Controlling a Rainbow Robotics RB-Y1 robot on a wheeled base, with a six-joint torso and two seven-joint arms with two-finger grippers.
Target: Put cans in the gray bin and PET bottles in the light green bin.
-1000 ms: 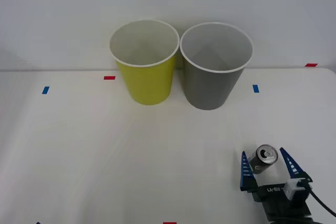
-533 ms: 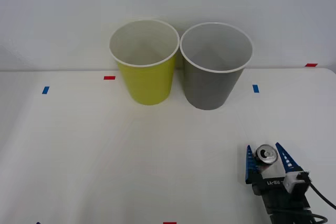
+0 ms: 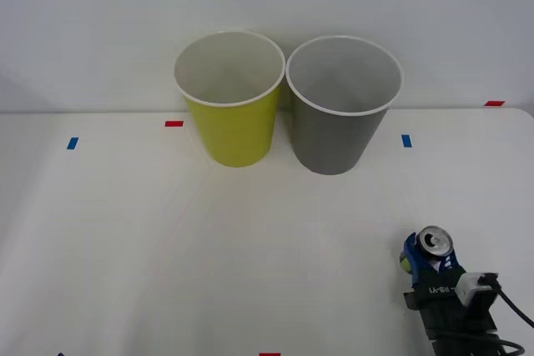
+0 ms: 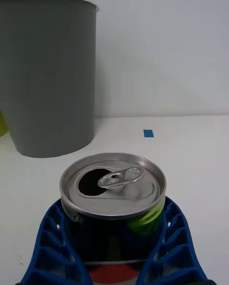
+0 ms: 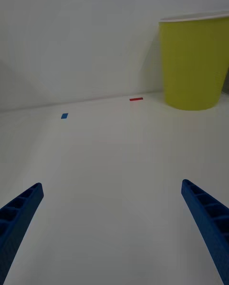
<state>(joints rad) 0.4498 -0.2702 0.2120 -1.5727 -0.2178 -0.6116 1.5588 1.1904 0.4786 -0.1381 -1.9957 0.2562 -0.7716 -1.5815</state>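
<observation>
Front view first: we've got our right gripper [image 3: 430, 258] low at the near right of the table [image 3: 125, 231], fingers clamped on the little drink can [image 3: 434, 241]. The can stands upright between them, silver top facing up. The gray bin [image 3: 338, 122] is well ahead of the gripper and off to its left, and the light green bin [image 3: 234, 114] sits touching the gray one on its far side. So the carry is forward and leftward, then up over that white rim.

Right wrist view: the can [image 4: 113, 189] sits right between our blue ribbed fingers [image 4: 52, 247], which hug its dark body on both sides below the top rim. The mouth hole is open and the pull tab is tilted up, so we reckon it's empty, meaning really light and easy to dent. Thin metal with a slick painted wall, so squeezing mid-body as we do seems right, but gently; the ribbing should help against slipping. We can't tell if it's touching the table. The gray bin [image 4: 47, 75] rises ahead of the gripper.

Left wrist view: our left gripper [image 5: 114, 232] is spread wide with nothing in it, hanging above bare table, the light green bin [image 5: 195, 61] ahead of it to one side. It looks idle.
</observation>
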